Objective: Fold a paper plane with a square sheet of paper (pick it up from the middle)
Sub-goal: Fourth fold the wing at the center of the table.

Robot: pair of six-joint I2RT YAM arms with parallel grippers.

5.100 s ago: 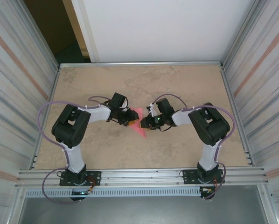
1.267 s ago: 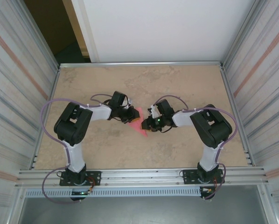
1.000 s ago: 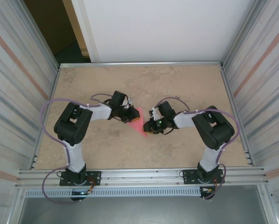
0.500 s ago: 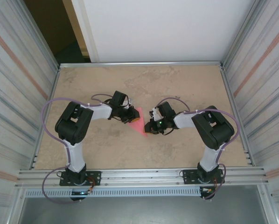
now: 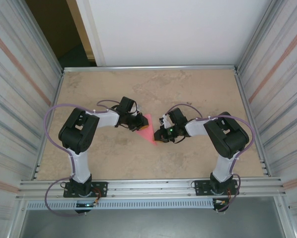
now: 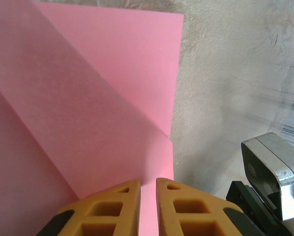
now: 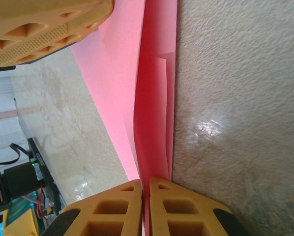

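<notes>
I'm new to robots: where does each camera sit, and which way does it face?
Top: fixed above and behind, looking down on the table; shows left arm, right arm, left pincer, right pincer.
Left wrist: on the left arm, looking along its yellow fingers at the paper.
Right wrist: on the right arm, looking along its fingers down the paper's edge; a left pincer finger at top left.
Shared: all three see the paper.
</notes>
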